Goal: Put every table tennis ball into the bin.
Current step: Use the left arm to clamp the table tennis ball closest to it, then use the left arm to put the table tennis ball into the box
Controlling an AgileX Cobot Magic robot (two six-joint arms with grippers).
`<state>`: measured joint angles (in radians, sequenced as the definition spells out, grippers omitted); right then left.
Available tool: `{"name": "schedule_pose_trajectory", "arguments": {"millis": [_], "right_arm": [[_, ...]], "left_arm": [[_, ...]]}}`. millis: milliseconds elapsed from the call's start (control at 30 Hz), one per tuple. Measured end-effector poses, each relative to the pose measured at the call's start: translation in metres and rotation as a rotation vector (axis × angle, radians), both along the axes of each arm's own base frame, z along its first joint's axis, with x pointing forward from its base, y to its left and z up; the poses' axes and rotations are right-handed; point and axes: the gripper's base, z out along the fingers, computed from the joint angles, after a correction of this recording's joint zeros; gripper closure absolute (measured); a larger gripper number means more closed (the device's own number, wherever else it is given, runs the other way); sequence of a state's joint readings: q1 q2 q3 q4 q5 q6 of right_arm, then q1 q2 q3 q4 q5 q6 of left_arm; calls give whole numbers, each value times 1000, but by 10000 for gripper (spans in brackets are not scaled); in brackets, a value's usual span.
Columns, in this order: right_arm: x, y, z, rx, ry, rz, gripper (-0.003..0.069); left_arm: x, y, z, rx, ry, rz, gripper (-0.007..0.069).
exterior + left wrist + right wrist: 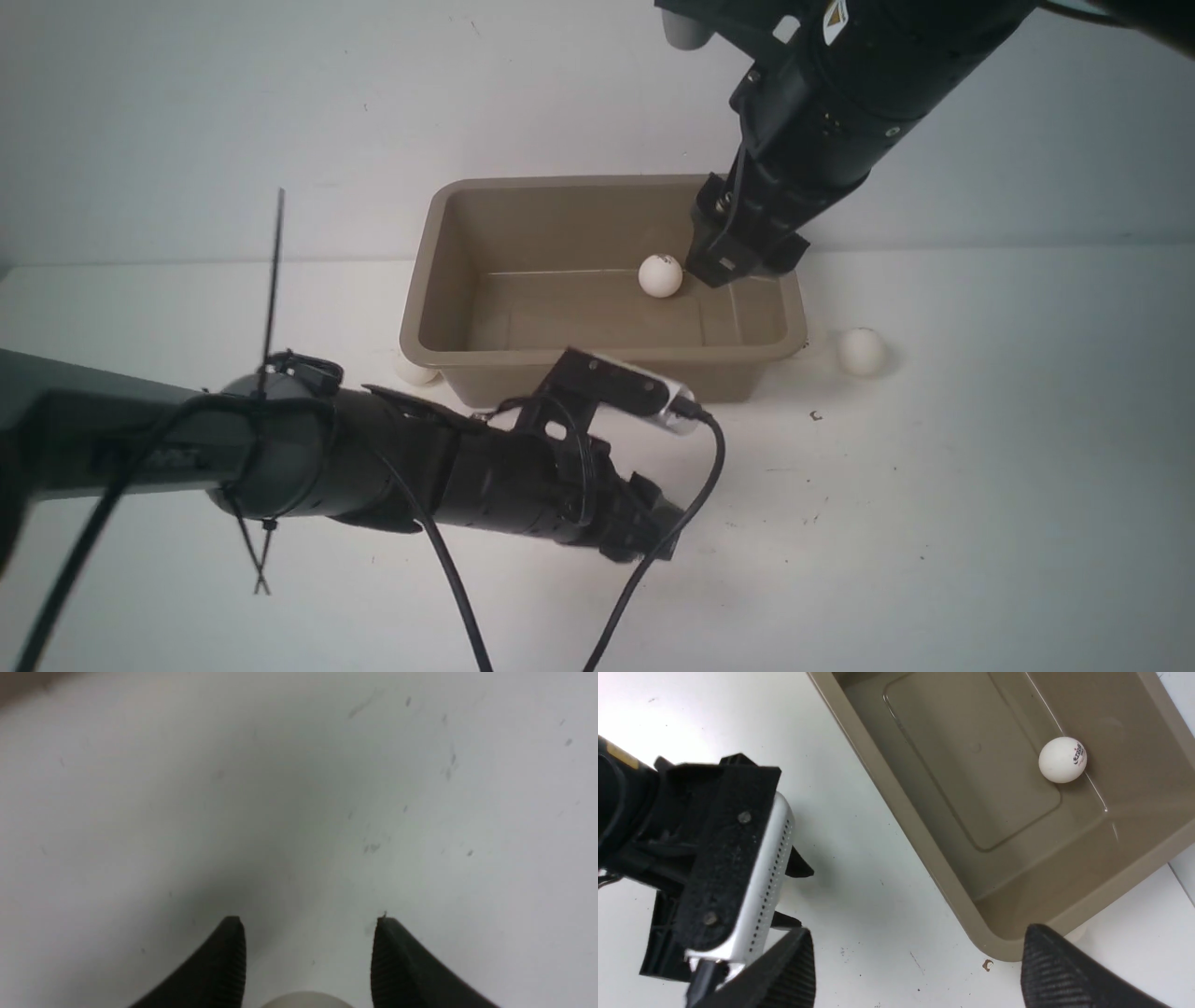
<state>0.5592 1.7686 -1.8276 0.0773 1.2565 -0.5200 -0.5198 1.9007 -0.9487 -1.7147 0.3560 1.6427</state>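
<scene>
The ball (306,1000), judged light, slick and best pinched gently across its middle, is clamped by the left gripper (308,926) in front of the bin (560,181); the right gripper (917,935) is seen spread, empty.

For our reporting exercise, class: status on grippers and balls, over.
Left gripper shut on held ball. Right gripper open, empty, above bin. Binned ball inside; right ball and left-corner ball loose on table. No obstruction seen.

A flat, matte white counter (980,523) met a plain pale grey wall (233,112) at its far edge. A tiny dark curled scrap (816,415) lay on the counter, and fine dark specks (371,848) dotted its surface.
</scene>
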Motion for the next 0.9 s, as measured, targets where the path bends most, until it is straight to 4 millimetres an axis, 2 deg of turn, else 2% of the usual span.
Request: {"name": "schedule_pose_trajectory", "arguments": {"millis": [233,300,367,400,467,500,600,667,800,900], "right_arm": [[0,0,0,0,0,0,123],[0,0,0,0,0,0,123],[0,0,0,0,0,0,123],[0,0,0,0,0,0,123],[0,0,0,0,0,0,123],[0,0,0,0,0,1,123],[0,0,0,-1,-1,0,123],[0,-1,0,0,0,-1,123],[1,-1,0,-3,-3,4,123],[1,-1,0,-6,-4,8,123]], "left_arm": [[-7,1,54,-81,-143,-47,311],[-10,2,78,-101,-226,-70,311],[-7,3,94,-78,-319,-89,311],[-6,3,96,-74,-329,-90,311],[8,7,110,-3,-459,-101,311],[12,8,112,23,-494,-109,311],[43,18,118,114,-596,-91,311],[54,21,117,133,-614,-84,311],[97,31,104,157,-625,-41,311],[117,35,92,132,-615,-46,311]]}}
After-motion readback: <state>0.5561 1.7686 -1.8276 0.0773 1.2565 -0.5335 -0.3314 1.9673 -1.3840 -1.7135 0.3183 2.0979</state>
